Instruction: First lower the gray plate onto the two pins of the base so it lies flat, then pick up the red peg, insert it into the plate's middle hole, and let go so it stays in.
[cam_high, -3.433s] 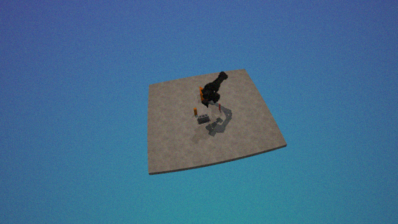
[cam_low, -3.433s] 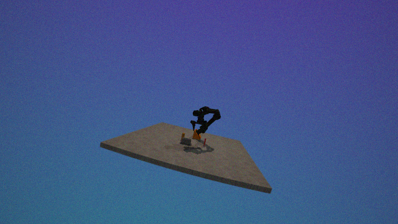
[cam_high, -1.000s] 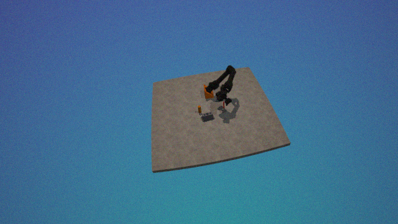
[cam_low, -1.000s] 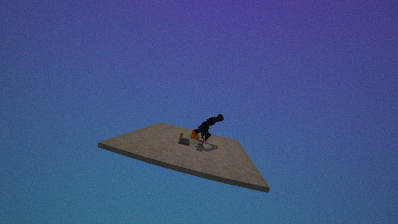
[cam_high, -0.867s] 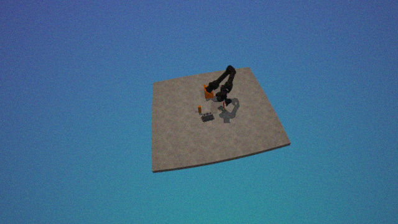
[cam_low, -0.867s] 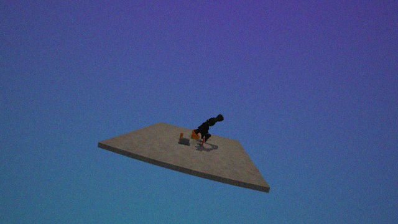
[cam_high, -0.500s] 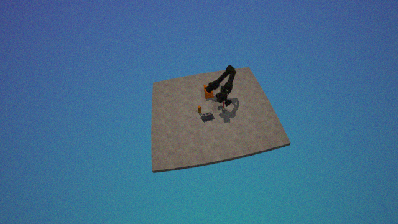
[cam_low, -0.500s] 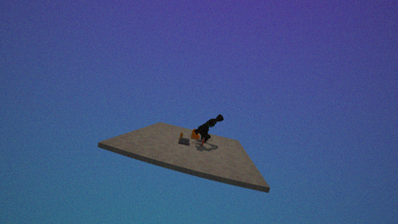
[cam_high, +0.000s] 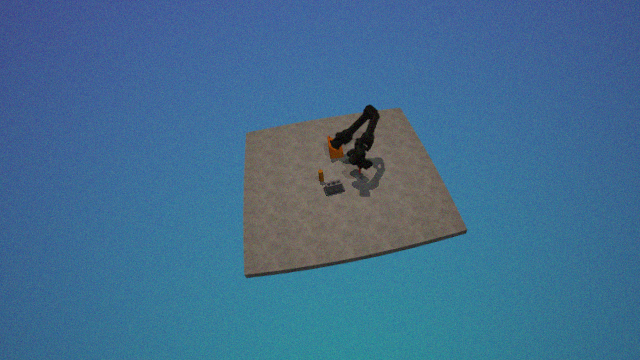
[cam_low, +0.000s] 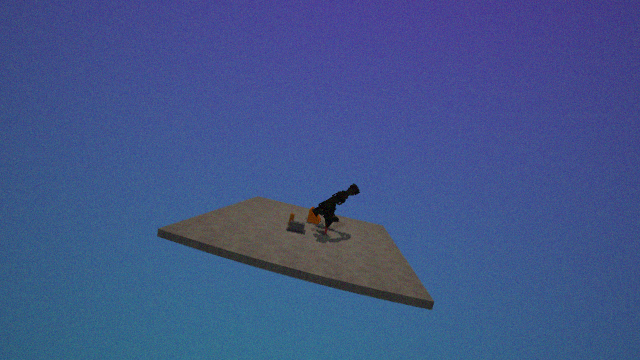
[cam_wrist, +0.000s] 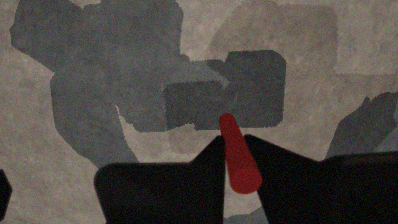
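The counter (cam_high: 350, 240) spreads wide on every side of the work, its edges well apart from the arm (cam_high: 361, 134) and everything standing on it. The arm folds down near the middle, beside its orange mount (cam_high: 334, 149). The gray plate (cam_high: 334, 188) sits well apart to one side, with an orange block (cam_high: 321, 175) near it. The pincer (cam_wrist: 234, 165) is clenched on the red peg (cam_wrist: 238, 157), which stands between the dark fingers just above the counter.

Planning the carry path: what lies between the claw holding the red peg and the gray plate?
Top view: only table surface and arm shadow between claw, shut on red peg, and gray plate.
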